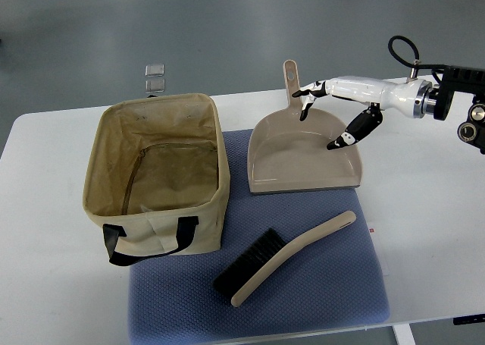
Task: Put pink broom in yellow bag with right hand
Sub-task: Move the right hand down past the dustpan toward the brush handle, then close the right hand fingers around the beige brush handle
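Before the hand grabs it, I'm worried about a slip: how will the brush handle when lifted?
The brush looks stiff and light: a slim curved handle, likely plastic. The black bristles sit at one end, so it may tip that way if gripped by the far end. It lies flat on the mat, unlikely to roll.

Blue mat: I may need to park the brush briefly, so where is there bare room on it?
Bare mat lies right of the brush, below the dustpan. A thinner strip runs between dustpan and brush. The left side is crowded by the bag. The right hand hovers over the dustpan.
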Tool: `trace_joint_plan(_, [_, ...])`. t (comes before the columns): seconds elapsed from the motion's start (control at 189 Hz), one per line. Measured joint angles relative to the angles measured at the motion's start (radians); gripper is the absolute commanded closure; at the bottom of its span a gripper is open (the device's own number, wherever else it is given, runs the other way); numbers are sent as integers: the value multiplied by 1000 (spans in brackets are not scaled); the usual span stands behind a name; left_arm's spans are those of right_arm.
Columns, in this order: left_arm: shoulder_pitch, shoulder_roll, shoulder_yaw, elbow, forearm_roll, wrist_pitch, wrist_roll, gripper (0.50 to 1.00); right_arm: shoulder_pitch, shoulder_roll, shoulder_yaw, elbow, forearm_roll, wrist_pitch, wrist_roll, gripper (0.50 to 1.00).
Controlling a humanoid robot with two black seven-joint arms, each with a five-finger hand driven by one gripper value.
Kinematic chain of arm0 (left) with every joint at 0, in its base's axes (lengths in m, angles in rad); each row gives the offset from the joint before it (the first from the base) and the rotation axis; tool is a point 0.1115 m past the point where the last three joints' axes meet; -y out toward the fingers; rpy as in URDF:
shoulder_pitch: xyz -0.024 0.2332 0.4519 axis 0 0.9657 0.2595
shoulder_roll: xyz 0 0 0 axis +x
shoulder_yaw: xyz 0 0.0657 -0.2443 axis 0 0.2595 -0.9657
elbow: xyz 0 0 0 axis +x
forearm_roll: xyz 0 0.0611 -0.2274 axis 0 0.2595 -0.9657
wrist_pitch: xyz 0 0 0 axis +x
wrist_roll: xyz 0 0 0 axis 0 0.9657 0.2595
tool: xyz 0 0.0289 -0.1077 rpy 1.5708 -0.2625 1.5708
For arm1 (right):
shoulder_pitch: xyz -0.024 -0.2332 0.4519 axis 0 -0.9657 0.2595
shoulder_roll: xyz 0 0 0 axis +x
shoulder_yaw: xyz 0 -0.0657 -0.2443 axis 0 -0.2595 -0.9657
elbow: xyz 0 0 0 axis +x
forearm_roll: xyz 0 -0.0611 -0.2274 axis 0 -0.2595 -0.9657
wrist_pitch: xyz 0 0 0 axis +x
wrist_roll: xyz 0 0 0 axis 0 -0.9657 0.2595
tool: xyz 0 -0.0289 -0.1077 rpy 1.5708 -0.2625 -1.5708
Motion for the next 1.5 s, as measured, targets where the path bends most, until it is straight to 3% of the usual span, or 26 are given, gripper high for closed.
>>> trace_joint_plan(0.631, [0,0,0,0,0,0,0,500,-115,-22,-94,152,-207,-3,1,570])
trace_joint_plan(1.039, [0,0,0,-1,0,0,0,500,-192,-19,-97,154,-316,-111,-6,572])
trace_joint_plan(1.501, [0,0,0,0,0,0,0,500,-232,26,-94,144,-328,-140,-6,587])
